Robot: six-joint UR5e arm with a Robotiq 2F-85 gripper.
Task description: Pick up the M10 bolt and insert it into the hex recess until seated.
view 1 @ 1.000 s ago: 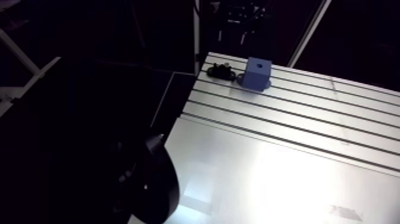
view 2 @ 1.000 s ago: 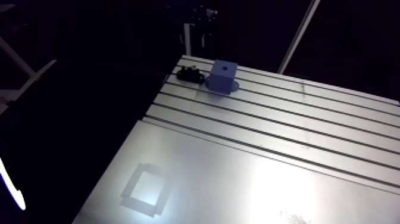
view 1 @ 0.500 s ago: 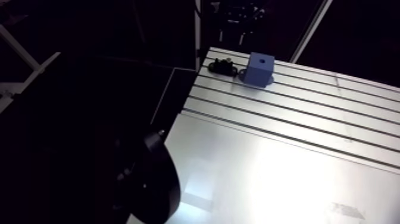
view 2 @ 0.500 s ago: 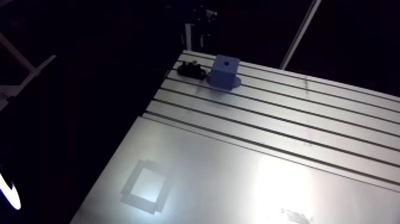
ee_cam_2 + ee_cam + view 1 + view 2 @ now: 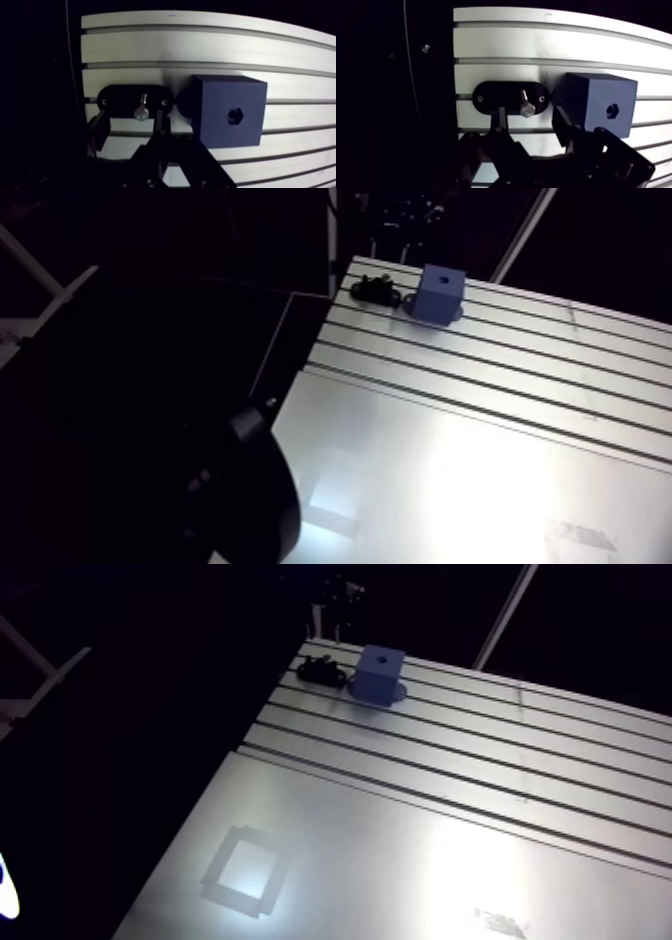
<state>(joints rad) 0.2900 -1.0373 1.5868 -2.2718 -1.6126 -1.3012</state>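
Here: a slotted aluminium table (image 5: 501,45), seen from the wrist view and, farther off, from the arm view.
Bolt: the M10 bolt (image 5: 526,104) is on a black oval holder (image 5: 491,97) at the table's edge, nearer the holder's small screw on the block's side.
Bolt axis: in the wrist view its long axis runs across the table's slots. The hex head is at the end nearer the gripper and the thin shank points away from it. Whether it lies flat or stands up out of the holder cannot be told.
Block: a blue block (image 5: 596,97) sits just beside the holder, on the side of one finger, with its corner close to the holder's rounded end.
Recess: the hex recess (image 5: 610,110) opens in the block's upper face; it shows as a dark dot in the arm view.
Gripper: the gripper (image 5: 530,112) hangs over the holder with its two fingers (image 5: 502,120) spread wide. One finger stands to each side of the bolt head, and neither touches it.
Markings: a faint mark (image 5: 500,919) on the table's smooth part is too blurred to read; a pale square outline (image 5: 240,872) lies well apart from the holder.
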